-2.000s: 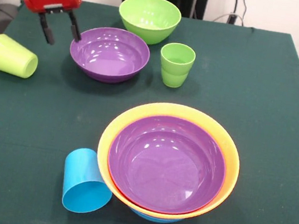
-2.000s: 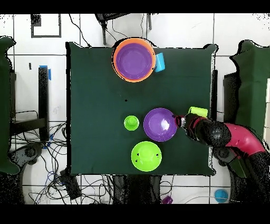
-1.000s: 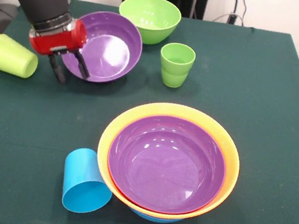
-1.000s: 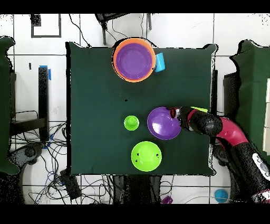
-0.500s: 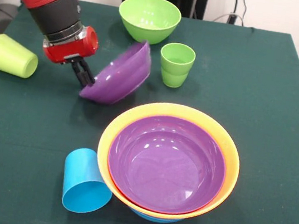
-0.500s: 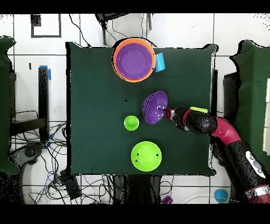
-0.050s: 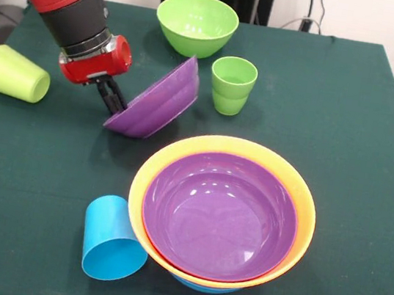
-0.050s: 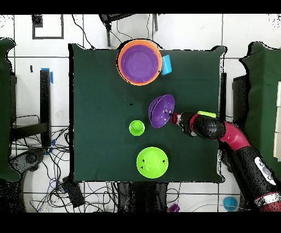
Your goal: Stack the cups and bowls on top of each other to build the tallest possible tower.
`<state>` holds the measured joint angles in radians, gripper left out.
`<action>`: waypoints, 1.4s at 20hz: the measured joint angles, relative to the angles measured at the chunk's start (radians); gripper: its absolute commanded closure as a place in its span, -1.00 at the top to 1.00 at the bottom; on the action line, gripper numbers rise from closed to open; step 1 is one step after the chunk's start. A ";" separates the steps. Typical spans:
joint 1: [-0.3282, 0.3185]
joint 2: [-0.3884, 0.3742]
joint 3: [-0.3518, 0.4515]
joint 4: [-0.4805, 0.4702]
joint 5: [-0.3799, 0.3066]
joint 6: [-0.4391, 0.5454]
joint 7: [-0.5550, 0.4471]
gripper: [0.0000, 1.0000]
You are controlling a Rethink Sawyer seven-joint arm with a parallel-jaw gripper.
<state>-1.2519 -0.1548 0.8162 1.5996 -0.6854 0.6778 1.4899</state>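
Purple shallow glossy plastic bowl (image 7: 156, 103) hangs steeply tilted, rim pinched in gripper (image 7: 114, 102) jaws. I judge it needs levelling beside the orange-rimmed nested tower (image 7: 221, 212) before release.

The tool (image 7: 114, 103) shows only dark fingertips at the rim of the tipped purple bowl (image 7: 156, 102); the rim covers the spot where they meet it, so their grip cannot be read. That bowl turns its underside to the front camera, hiding its inside. In the tower (image 7: 221, 214), only a thin red edge and a sliver of blue at the bottom show under the purple bowl and orange rim; what else nests there is hidden. The yellow-green cup (image 8: 207, 115) is half covered by the arm (image 8: 230, 137) in the overhead view. The arm is cut off at the front view's top left edge.
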 measured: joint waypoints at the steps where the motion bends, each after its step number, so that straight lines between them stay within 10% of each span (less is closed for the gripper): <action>1: 0.000 0.000 0.000 0.000 0.000 0.000 0.000 -1.00; 14: 0.034 -0.096 0.001 0.018 0.000 0.000 0.000 -1.00; 15: 0.056 -0.141 0.002 0.021 0.001 0.000 0.000 1.00; 28: 0.095 -0.234 0.003 0.022 0.013 0.001 0.000 1.00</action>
<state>-1.1564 -0.3890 0.8192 1.6211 -0.6724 0.6784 1.4899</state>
